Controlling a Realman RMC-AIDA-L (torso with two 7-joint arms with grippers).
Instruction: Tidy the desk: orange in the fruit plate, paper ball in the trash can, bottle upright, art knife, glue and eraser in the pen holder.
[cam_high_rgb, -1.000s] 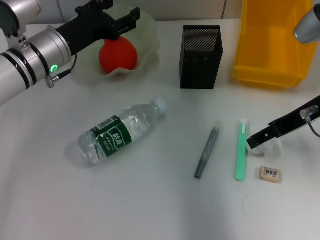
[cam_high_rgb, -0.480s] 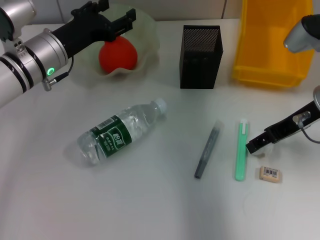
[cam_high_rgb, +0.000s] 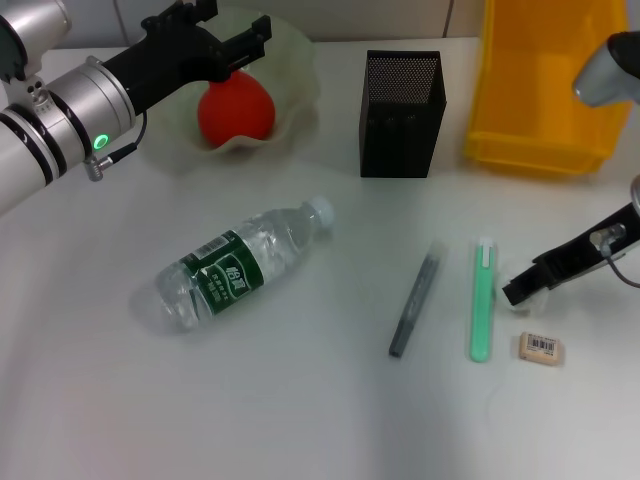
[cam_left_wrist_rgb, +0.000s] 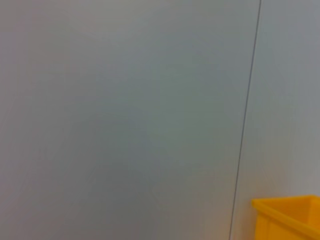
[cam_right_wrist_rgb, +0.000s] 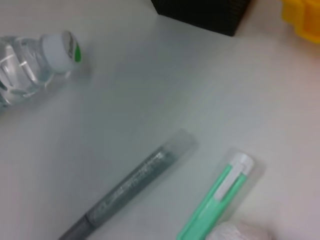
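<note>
The orange (cam_high_rgb: 237, 108) lies in the pale-green fruit plate (cam_high_rgb: 295, 75) at the back left. My left gripper (cam_high_rgb: 225, 35) hovers open over the plate's rim, just above the fruit. The bottle (cam_high_rgb: 235, 265) lies on its side mid-table. A grey glue pen (cam_high_rgb: 414, 301) and the green art knife (cam_high_rgb: 482, 300) lie side by side, with the eraser (cam_high_rgb: 541, 347) to their right. My right gripper (cam_high_rgb: 515, 292) is low over the paper ball (cam_right_wrist_rgb: 240, 232), which it mostly hides in the head view. The black pen holder (cam_high_rgb: 402, 112) and yellow trash can (cam_high_rgb: 545, 100) stand at the back.
The bottle cap (cam_right_wrist_rgb: 61, 47), glue pen (cam_right_wrist_rgb: 132, 187) and art knife (cam_right_wrist_rgb: 215, 202) show in the right wrist view. The left wrist view holds only a grey wall and a corner of the trash can (cam_left_wrist_rgb: 290, 217).
My right gripper has shifted a little to the right and lower beside the art knife. The left arm has drawn back slightly from the orange, which stays in the plate.
</note>
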